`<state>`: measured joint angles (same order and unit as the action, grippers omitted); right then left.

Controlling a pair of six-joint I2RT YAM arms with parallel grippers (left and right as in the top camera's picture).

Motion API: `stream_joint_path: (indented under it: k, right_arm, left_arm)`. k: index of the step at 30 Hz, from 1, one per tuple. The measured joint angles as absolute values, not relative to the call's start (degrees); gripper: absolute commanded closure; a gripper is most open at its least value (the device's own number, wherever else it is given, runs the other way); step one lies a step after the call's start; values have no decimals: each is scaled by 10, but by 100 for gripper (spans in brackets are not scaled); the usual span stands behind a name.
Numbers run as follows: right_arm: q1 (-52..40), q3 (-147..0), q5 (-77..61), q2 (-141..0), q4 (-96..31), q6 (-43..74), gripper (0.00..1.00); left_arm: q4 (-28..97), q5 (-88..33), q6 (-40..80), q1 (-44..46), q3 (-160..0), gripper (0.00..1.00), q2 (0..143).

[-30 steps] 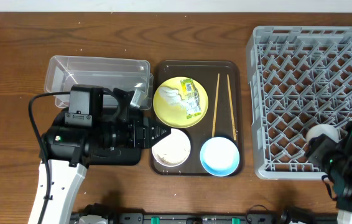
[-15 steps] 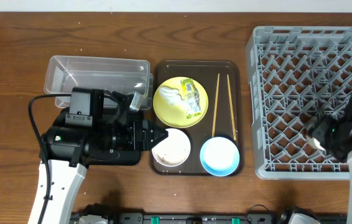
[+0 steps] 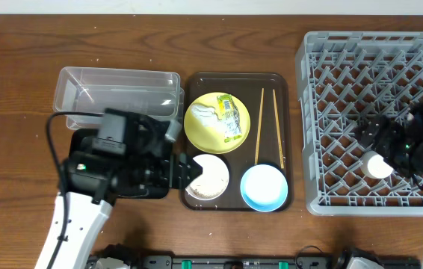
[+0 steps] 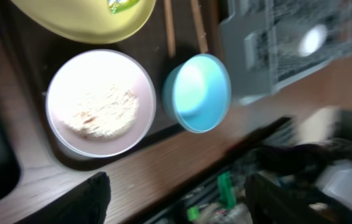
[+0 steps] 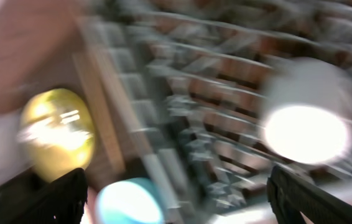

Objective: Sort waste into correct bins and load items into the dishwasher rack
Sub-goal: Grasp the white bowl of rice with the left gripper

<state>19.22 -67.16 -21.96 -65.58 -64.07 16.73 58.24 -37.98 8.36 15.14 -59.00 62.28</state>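
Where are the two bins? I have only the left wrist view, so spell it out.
Observer: The clear plastic tub stands left of the brown serving tray, toward the table's far edge.
Operator: Now place the black one.
Observer: The shallow black tray lies just in front of the tub, mostly hidden under the left arm.
Operator: Report the right side.
Observer: The right gripper hangs over the dishwasher rack, near its right edge.
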Motion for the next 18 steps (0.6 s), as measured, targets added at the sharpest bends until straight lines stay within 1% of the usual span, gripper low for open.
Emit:
stream_joint_path:
  k: [2,4,10,14,18]
  right_arm:
    - [185,-673,-271,-642,-631,146,6]
    - [166,-675,-314,-631,-628,129,6]
    - [113,-675,-362,-626,-628,110,7]
    - [87,-675,-362,-627,-631,105,7]
    - [74,-675,-359,-627,-636,102,7]
  left_arm:
    - [573,-335,87,199,-590,34,632]
    - [557,-288,92,250,-590,34,652]
    - [489,-160,124,378,-590,35,752]
    - [426,-110,154,430,-590,40,835]
    - [382,-89,182,455,-590,48,900]
